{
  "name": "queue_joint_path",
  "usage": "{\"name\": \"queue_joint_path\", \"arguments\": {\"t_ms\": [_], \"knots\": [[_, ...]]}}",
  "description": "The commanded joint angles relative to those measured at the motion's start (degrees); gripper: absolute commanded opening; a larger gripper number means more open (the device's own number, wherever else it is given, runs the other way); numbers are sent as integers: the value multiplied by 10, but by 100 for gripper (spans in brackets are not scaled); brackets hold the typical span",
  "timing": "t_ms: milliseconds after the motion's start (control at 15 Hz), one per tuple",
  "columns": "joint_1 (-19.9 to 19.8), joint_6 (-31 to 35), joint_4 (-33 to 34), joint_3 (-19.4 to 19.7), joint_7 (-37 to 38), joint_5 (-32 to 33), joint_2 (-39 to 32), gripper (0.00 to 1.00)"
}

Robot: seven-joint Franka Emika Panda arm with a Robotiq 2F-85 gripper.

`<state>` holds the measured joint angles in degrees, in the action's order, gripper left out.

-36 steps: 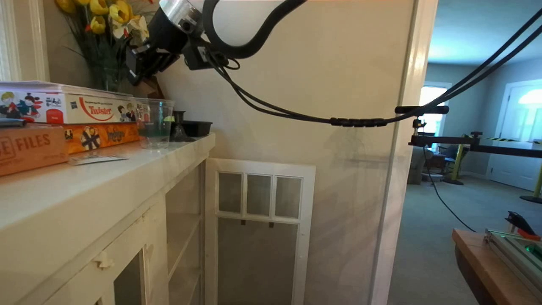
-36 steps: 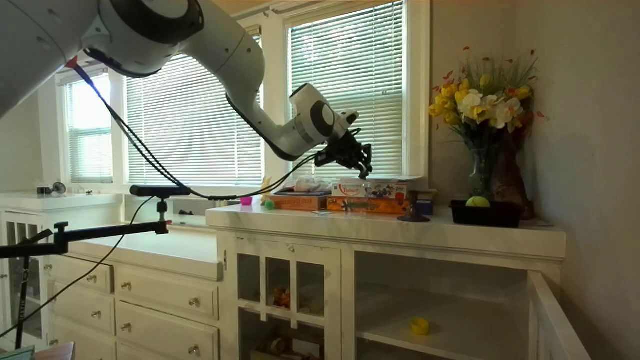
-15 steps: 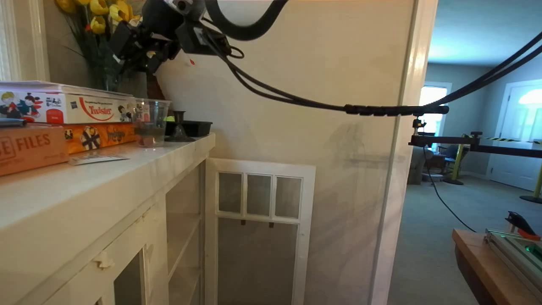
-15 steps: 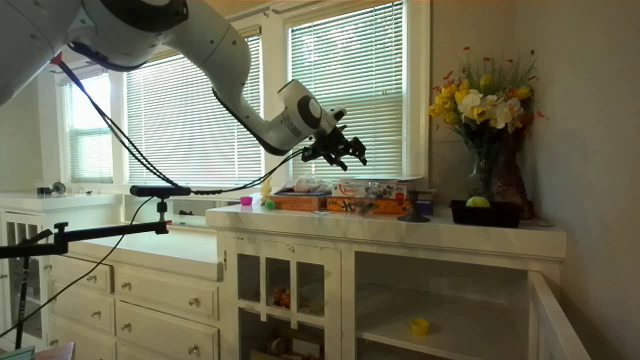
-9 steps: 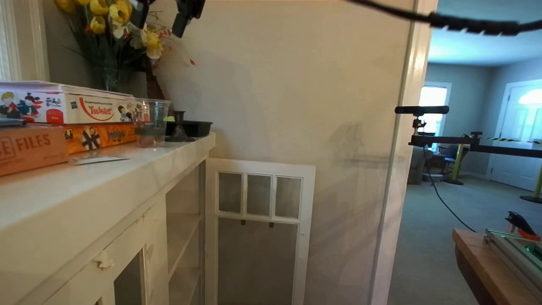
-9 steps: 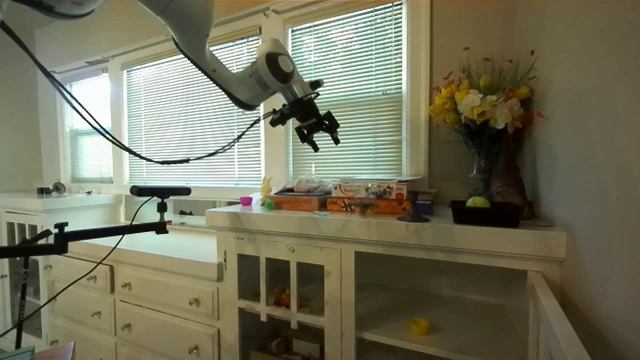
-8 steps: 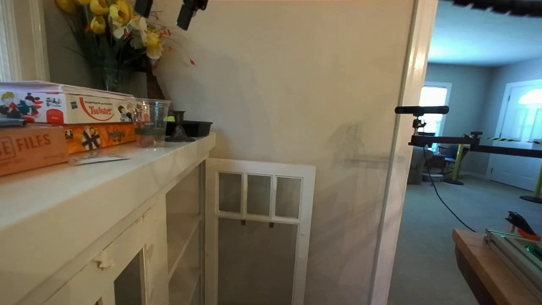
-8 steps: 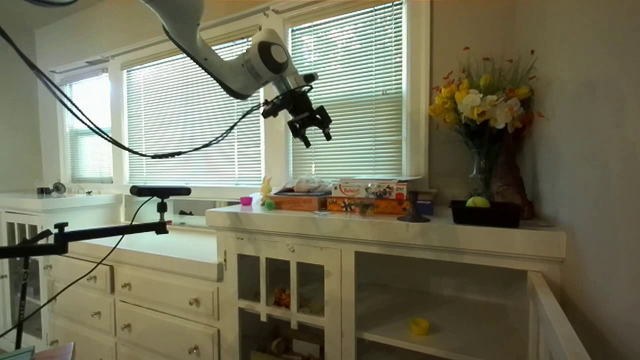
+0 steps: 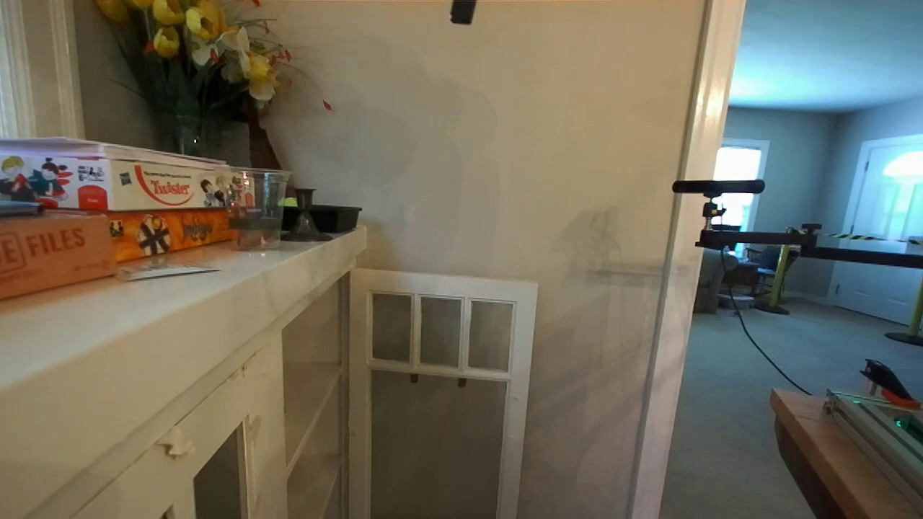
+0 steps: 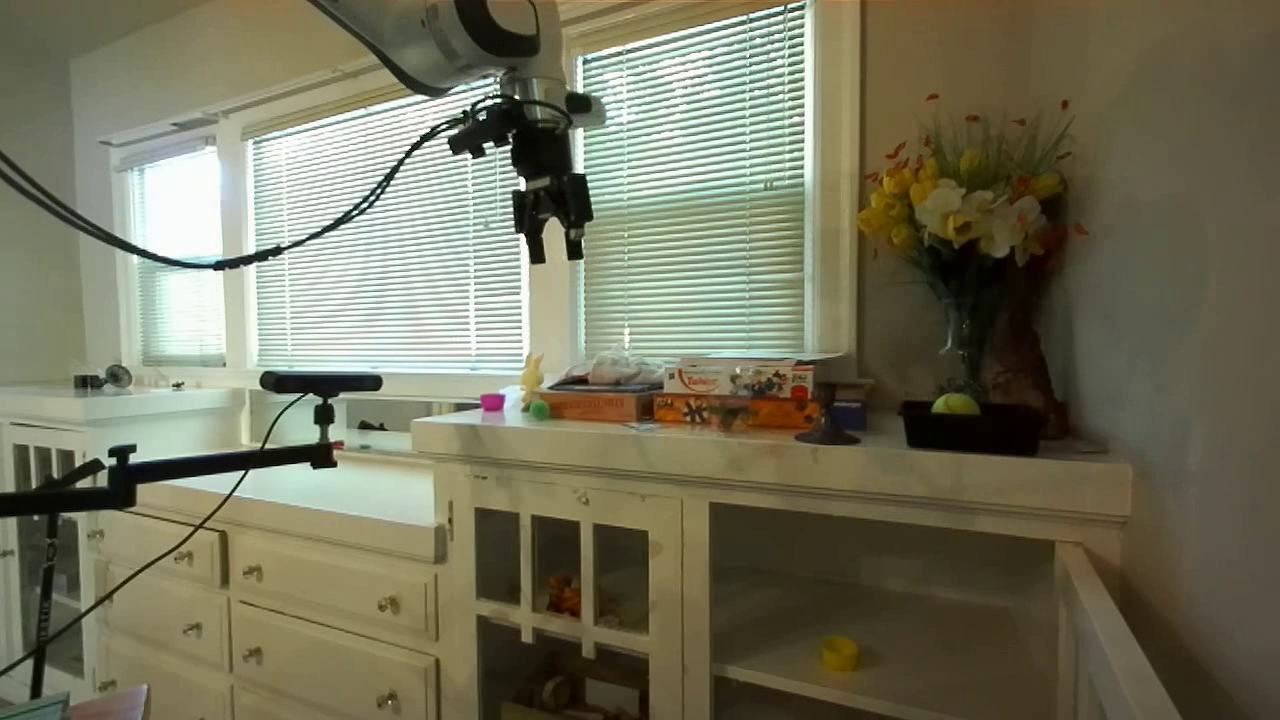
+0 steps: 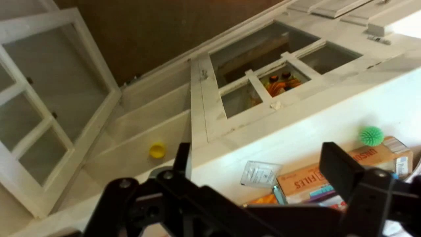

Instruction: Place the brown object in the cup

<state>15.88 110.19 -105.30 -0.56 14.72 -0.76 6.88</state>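
Observation:
The clear plastic cup [image 9: 274, 196] stands upright on the white counter, beside the game boxes, in an exterior view. Through its wall a dim brownish patch [image 9: 249, 235] shows low down; in another exterior view a small dark patch [image 10: 729, 414] appears at the same spot. It looks like the brown object inside the cup, though the clear wall blurs it. High above the counter, well away from the cup, my gripper [image 10: 556, 250] points down with open jaws. In the wrist view the fingers of my gripper [image 11: 256, 148] stand wide apart, nothing between them.
Stacked game boxes [image 9: 173, 184] lie beside the cup. Close by are a black candle holder [image 10: 828, 430] and a black tray [image 10: 970, 432] holding a ball. A flower vase [image 10: 960, 340] stands behind. A green spiky ball [image 11: 371, 136] and flat packet [image 11: 261, 173] lie on the counter.
My gripper has opened, risen and drawn back from above the cup, turning to point straight down. A darker patch now shows low in the cup.

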Motion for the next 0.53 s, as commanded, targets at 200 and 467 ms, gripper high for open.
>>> {"name": "queue_joint_path", "arguments": {"t_ms": [200,467], "knots": [[-89,-46,-86,-11,-23,-86,40,100],[-106,-52,-117,-4,-23,-97,43,100]]}}
